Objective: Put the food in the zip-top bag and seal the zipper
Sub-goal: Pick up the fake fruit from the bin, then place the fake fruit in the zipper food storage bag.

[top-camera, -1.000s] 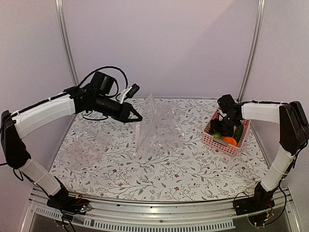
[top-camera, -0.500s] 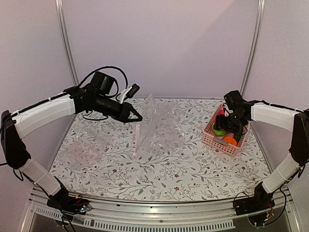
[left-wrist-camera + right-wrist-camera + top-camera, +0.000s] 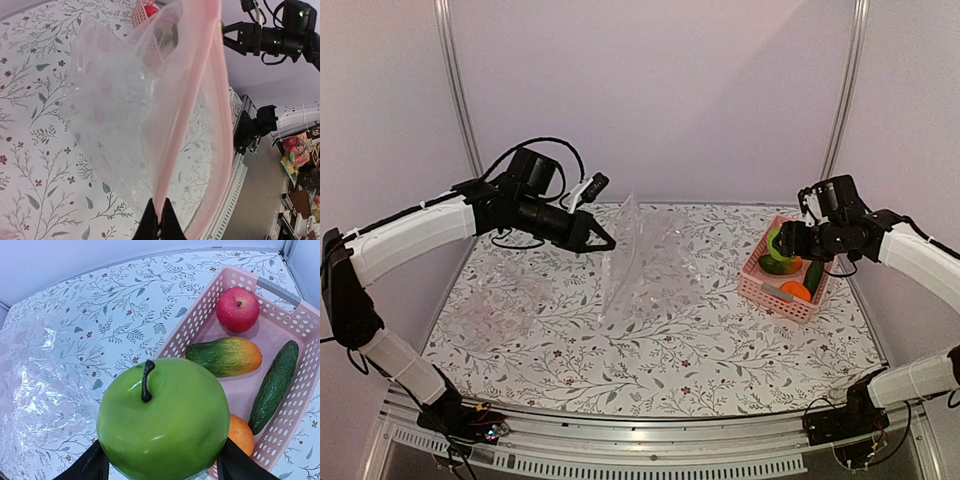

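Above the pink basket (image 3: 775,297), the green apple (image 3: 162,420) sits clamped in the right gripper (image 3: 786,244).

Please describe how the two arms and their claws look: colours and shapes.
Both arms have white shells between black joints. The left arm carries looped black cables at its wrist. The left claw is black, with thin pointed fingers. The right claw is black too; small green lights glow behind it on the right arm.

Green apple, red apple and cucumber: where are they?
green apple (image 3: 162,417), right wrist view, on its shiny front below the stem.
red apple (image 3: 238,309), right wrist view, on its middle.
cucumber (image 3: 274,385), right wrist view, halfway along it.
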Controlling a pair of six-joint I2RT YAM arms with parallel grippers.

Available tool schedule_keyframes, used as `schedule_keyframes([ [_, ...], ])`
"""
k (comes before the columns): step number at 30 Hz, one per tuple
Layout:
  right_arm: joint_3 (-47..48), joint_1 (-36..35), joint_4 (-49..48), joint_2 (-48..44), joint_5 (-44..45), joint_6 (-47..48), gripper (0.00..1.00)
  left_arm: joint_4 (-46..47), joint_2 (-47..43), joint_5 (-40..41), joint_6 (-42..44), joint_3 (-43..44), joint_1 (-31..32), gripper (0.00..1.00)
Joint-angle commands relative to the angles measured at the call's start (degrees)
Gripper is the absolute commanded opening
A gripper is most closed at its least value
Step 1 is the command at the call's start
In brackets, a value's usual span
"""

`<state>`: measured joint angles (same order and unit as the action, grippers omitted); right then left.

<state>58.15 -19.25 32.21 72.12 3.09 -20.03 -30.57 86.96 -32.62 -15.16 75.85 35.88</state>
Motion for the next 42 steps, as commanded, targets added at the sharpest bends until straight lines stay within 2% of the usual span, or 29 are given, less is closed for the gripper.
schedule_keyframes([
  [1, 1.0, -3.6, 0.9, -5.8, -5.7, 1.8, 0.68, 1.2, -0.9, 0.5, -2.3, -0.4, 0.7, 0.00],
  [6, 6.7, -13.2, 2.2, -10.1, -6.5, 2.1, 0.67, 2.0, -2.4, 4.3, -5.7, 0.6, 2.6, 0.00],
  [12, 14.2, -25.3, 0.6, -8.8, -7.1, 3.5, 0.67, 3.1, -2.9, 7.2, -10.5, 1.0, 5.1, 0.00],
  [16, 17.3, -32.5, -4.3, -5.1, -8.9, 4.1, 0.67, 2.8, -2.9, 8.2, -12.0, 1.5, 7.0, 0.00],
  [22, 19.7, -38.7, -14.5, 0.8, -14.0, 2.8, 0.67, 2.4, -2.8, 9.5, -12.8, 2.2, 9.5, 0.00],
  [32, 19.9, -40.3, -19.7, 7.9, -13.4, 2.3, 0.67, 3.8, -3.1, 10.0, -14.1, 2.3, 11.5, 0.00],
  [42, 16.6, -40.3, -19.8, 9.0, -3.6, 0.7, 0.67, 5.1, -4.0, 8.9, -14.7, 2.1, 12.2, 0.00],
])
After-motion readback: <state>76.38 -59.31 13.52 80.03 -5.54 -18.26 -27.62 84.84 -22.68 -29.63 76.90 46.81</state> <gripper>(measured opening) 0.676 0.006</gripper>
